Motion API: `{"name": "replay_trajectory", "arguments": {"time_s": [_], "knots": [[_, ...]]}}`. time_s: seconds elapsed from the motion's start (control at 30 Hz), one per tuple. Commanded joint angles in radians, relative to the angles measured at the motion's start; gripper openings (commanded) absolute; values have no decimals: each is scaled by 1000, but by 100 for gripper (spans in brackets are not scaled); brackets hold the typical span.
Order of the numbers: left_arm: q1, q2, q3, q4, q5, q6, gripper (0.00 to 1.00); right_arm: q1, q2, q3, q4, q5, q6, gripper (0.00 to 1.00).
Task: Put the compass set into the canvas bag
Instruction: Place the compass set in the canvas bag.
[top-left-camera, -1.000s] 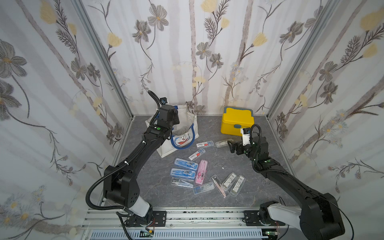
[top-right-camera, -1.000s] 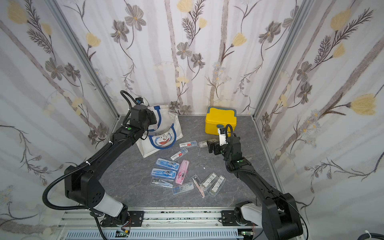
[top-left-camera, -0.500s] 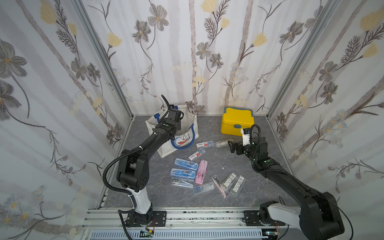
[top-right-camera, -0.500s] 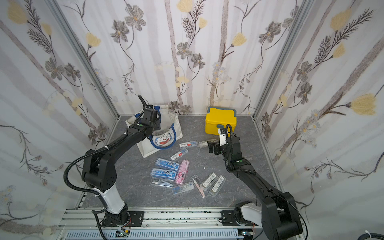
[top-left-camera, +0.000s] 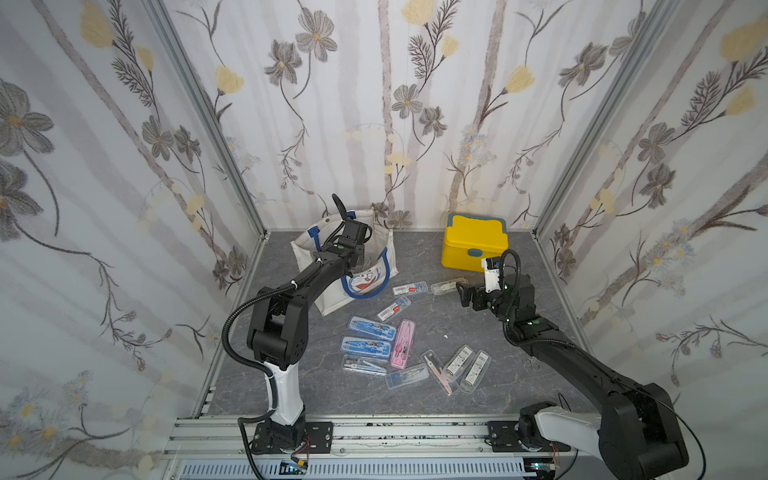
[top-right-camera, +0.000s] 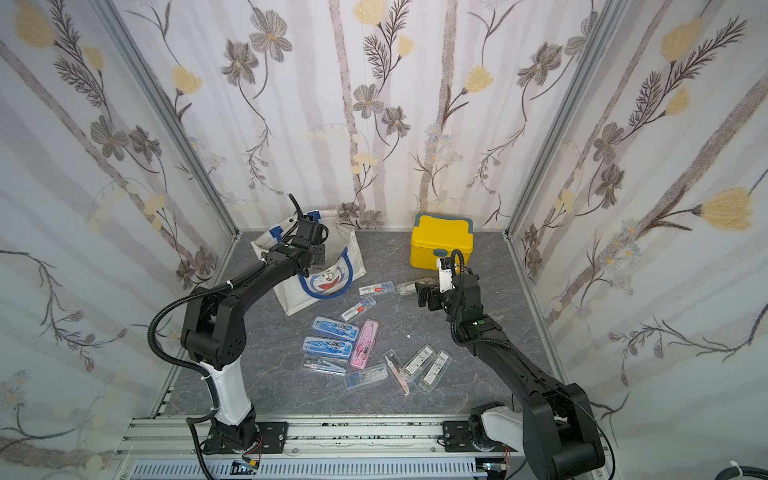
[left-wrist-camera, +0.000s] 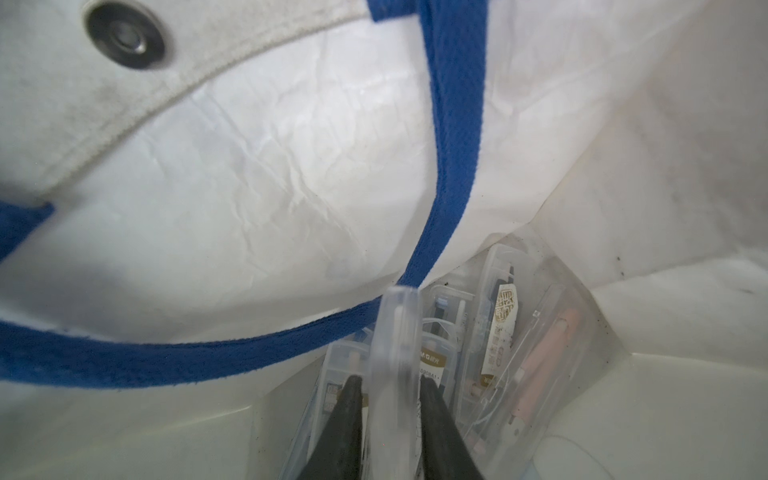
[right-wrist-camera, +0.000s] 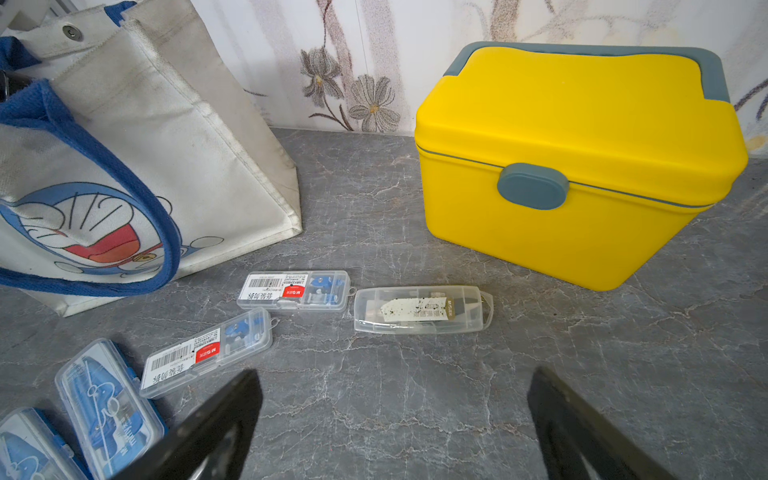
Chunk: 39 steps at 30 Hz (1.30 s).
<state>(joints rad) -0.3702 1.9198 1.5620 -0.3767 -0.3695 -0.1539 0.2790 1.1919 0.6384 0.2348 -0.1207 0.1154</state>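
The canvas bag (top-left-camera: 384, 245) (top-right-camera: 291, 297) (right-wrist-camera: 187, 137) stands at the back left, white with blue handles and a cartoon cat face. My left gripper (top-left-camera: 358, 259) (left-wrist-camera: 392, 380) reaches down into its mouth. It is shut on a clear compass set case (left-wrist-camera: 395, 328), held edge-on between both fingers above several other cases lying in the bag's bottom. My right gripper (top-left-camera: 465, 291) (right-wrist-camera: 395, 382) hovers open and empty over the table, just short of a clear compass set case (right-wrist-camera: 422, 309) (top-left-camera: 446, 286).
A yellow lidded box (top-left-camera: 473, 245) (right-wrist-camera: 573, 158) stands at the back right. Several loose compass set cases lie mid-table, blue ones (top-left-camera: 372, 328), a pink one (top-left-camera: 402, 343) and clear ones (top-left-camera: 465, 365). Two small cases (right-wrist-camera: 295, 291) lie by the bag's foot.
My left arm has lowered its gripper into the bag's mouth with the case. The right arm has not moved.
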Motion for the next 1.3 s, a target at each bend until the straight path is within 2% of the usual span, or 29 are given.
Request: {"name": "replay_trajectory", "arguments": {"time_s": [0.0,0.1,0.27,0.37,0.47,0.6,0.73,1.03,1.17,1.27], "knots": [[1,-4,12,2,-11,-9,29,0,3,-3,-4,6,3,100],[1,-16,13,5,-2,-15,33,0,10,0,-11,3,2,99],[0,-49,17,9,9,-31,49,0,34,31,-80,-8,-8,99],[-6,-79,14,13,14,-44,68,0,53,62,-148,-3,-3,99],[-20,-117,7,26,18,-48,100,-1,70,93,-226,50,41,100],[-47,-180,-12,49,21,-47,100,-3,78,144,-343,180,175,99],[-79,-271,-66,107,47,-56,100,-19,57,149,-437,220,242,99],[-165,-489,-261,312,329,-88,100,-41,-105,45,-532,201,341,100],[-202,-524,-364,428,466,-148,100,-24,-168,21,-615,219,396,99],[-240,-512,-399,495,523,-176,100,8,-198,3,-665,235,445,99]]}}
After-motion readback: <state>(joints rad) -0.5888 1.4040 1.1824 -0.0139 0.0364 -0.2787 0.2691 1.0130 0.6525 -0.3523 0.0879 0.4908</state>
